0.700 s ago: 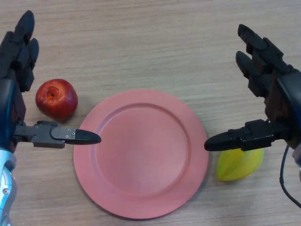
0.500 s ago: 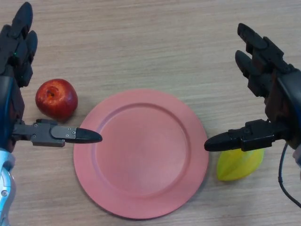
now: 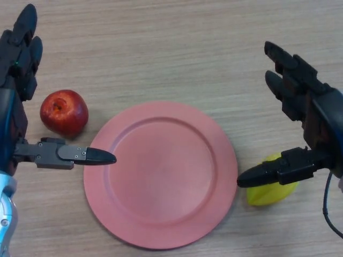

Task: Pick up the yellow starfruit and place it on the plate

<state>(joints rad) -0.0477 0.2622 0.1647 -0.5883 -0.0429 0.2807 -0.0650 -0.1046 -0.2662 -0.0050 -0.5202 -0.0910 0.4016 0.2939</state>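
Observation:
The yellow starfruit [image 3: 270, 191] lies on the wooden table just right of the pink plate [image 3: 161, 174], partly hidden by my right thumb. My right hand [image 3: 316, 120] hovers over it at the right, fingers straight and spread, thumb stretched left across the fruit's top. It holds nothing. My left hand [image 3: 16, 107] is at the far left, open, fingers pointing away and thumb reaching right over the plate's left rim. The plate holds nothing.
A red apple [image 3: 64, 112] sits on the table left of the plate, between my left fingers and thumb. The wooden table [image 3: 161, 48] stretches beyond the plate.
My right hand has shifted a little lower and left, its thumb now lower across the starfruit. The left hand, plate and apple have not moved.

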